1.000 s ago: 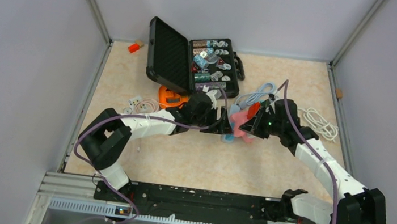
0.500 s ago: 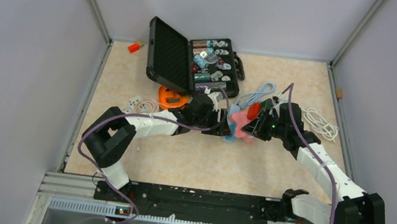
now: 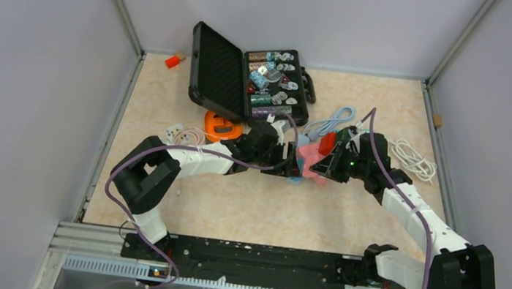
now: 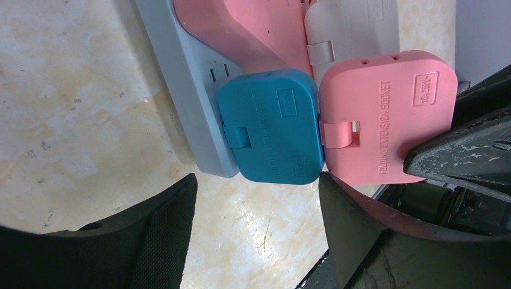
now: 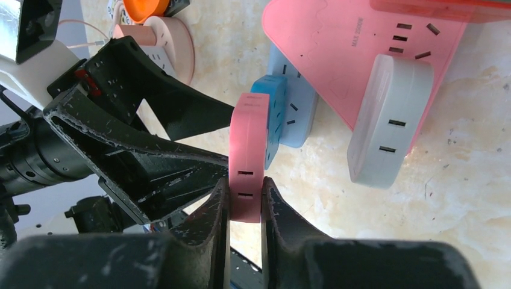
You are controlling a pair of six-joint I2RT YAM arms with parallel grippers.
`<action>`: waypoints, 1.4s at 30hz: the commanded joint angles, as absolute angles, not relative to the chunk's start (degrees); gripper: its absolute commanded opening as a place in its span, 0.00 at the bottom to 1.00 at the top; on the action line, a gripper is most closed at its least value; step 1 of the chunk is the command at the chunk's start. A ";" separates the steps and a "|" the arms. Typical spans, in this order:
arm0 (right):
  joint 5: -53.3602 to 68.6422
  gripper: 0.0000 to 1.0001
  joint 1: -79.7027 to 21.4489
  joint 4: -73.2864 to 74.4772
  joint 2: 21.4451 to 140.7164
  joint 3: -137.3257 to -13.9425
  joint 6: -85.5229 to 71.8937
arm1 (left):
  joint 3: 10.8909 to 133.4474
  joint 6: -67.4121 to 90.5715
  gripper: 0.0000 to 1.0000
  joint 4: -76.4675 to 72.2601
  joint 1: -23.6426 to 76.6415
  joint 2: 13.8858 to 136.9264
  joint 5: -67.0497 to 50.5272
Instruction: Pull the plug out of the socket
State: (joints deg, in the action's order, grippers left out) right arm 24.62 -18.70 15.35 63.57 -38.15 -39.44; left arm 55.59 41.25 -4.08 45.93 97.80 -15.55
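While the right gripper point(image 5: 245, 201) is clamped on the near edge of the pink folding extension socket point(image 5: 248, 138), the left gripper point(image 4: 259, 223) is seen with its jaws apart and nothing between them. Just beyond the left fingertips, a blue folding socket point(image 4: 271, 126) is seated on the end of the grey power strip point(image 4: 181, 78), and the pink one touches it on the right-hand finger's side.

The beige marbled counter point(image 3: 246, 202) lies bare on the near side of the pink-and-blue plastic socket cluster point(image 3: 305, 154). The left claw point(image 4: 259, 201) and the right claw point(image 5: 244, 192), pinching a pink square folding socket point(image 5: 247, 150), hem it sideways; an open black plastic case point(image 3: 217, 73) stands behind.
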 commanded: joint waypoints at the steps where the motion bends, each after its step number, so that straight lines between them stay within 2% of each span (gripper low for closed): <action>1: 26.78 0.06 -18.58 12.27 64.55 -38.21 -38.80 | 58.61 39.78 0.74 -5.72 46.34 98.66 -14.95; 3: 26.81 0.00 -18.51 12.44 64.80 -38.39 -38.89 | 58.56 39.86 0.73 -5.65 46.41 98.83 -14.34; 26: 33.81 0.00 -16.14 12.45 63.34 -40.98 -41.67 | 56.60 51.11 0.60 5.68 45.94 100.30 -2.80; 39: 30.46 0.00 -14.97 16.45 59.37 -44.88 -40.39 | 55.24 53.44 0.59 7.46 44.31 99.24 0.29; 42: 26.40 0.00 -14.81 19.35 58.08 -46.09 -38.83 | 55.32 52.57 0.61 5.52 44.08 98.66 -3.39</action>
